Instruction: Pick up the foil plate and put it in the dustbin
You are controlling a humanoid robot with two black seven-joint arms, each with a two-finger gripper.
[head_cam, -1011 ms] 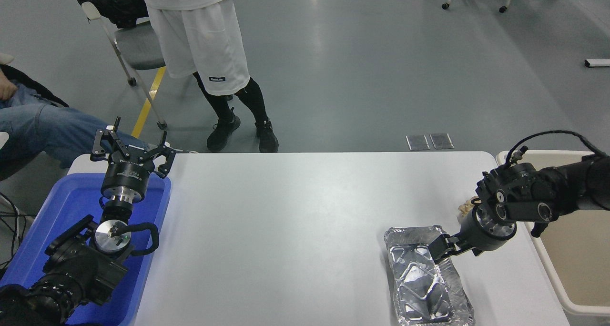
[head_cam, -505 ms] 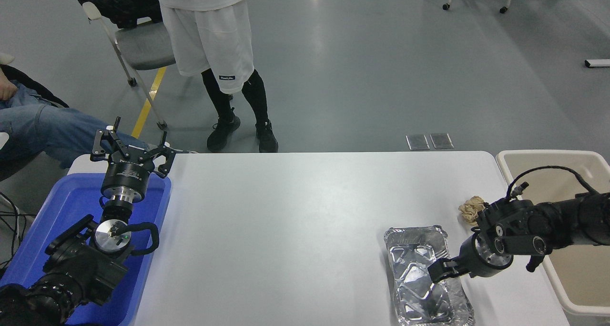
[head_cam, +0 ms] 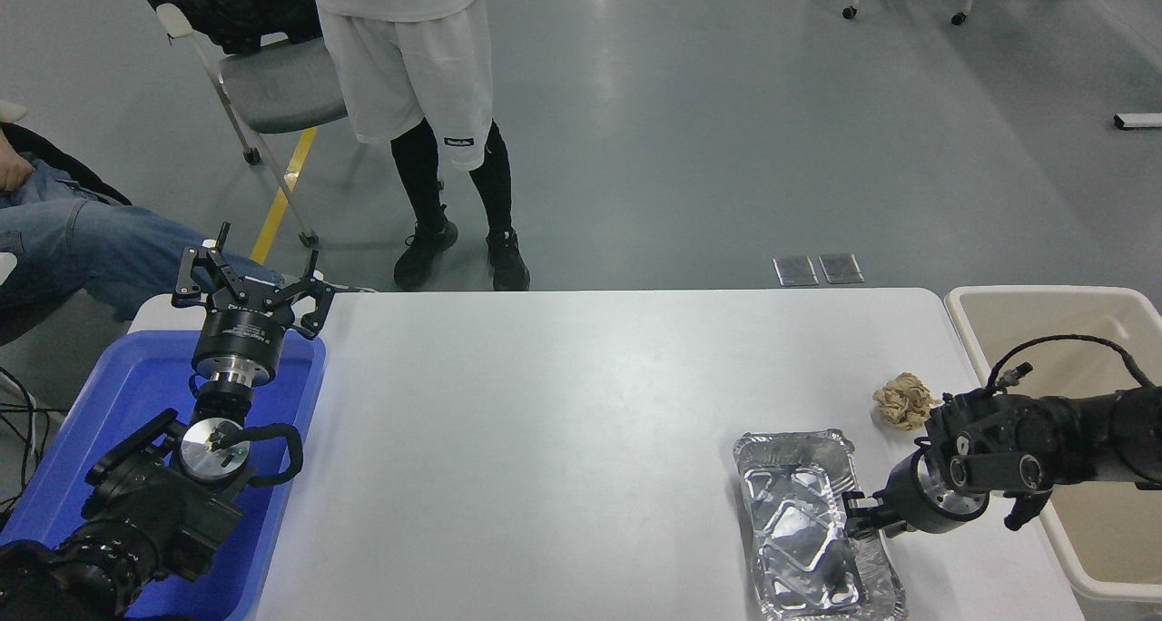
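Both arms are showing matte black housings built of chunky rounded segments. The left arm (head_cam: 136, 512) is carrying a polished silver wrist ring, a round silver cap and a looping black cable. The right arm (head_cam: 1044, 435) is wearing round silver screw caps, a thin black cable arching overhead, and a silver-edged wrist collar.

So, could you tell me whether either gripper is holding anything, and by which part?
The right gripper is holding the foil plate by its right rim. The left gripper is open and empty.

Foil plate (head_cam: 803, 521) near corner cropped
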